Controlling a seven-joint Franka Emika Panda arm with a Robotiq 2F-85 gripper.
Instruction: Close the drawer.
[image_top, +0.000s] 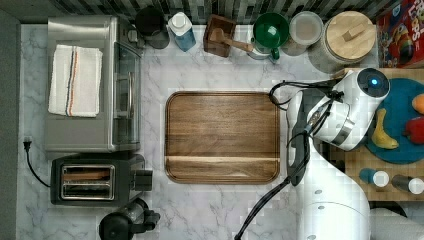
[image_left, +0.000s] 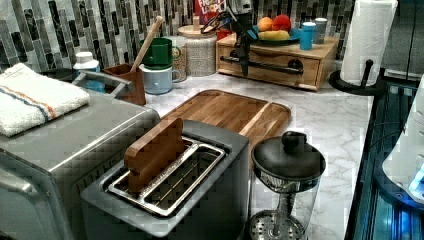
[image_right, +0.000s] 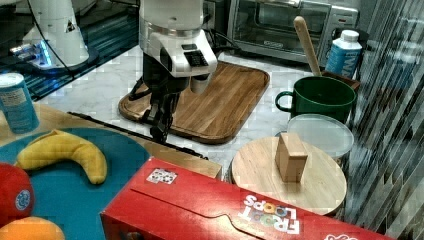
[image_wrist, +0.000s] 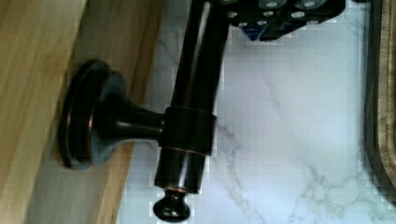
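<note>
The drawer (image_left: 300, 74) is the light-wood front under the bamboo slab (image_left: 280, 49) that carries a blue plate. Its front sits about flush with the stand, and none of its inside shows. A dark bar handle (image_left: 272, 65) runs along that front; in the wrist view the handle (image_wrist: 194, 93) stands off the wood front (image_wrist: 28, 102) on a round mount. My gripper (image_left: 244, 61) hangs straight down at the handle, toward the left view's left end of the bar. In the right view the gripper (image_right: 160, 127) points down right at the handle (image_right: 110, 125).
A dark walnut board (image_top: 222, 136) lies on the marble counter just in front of the drawer. A paper towel roll (image_left: 369, 35) stands beside the stand. Mugs, a lidded jar (image_top: 348, 37) and a cereal box line the back wall. Toaster oven (image_top: 92, 82) and toaster (image_top: 90, 180) sit opposite.
</note>
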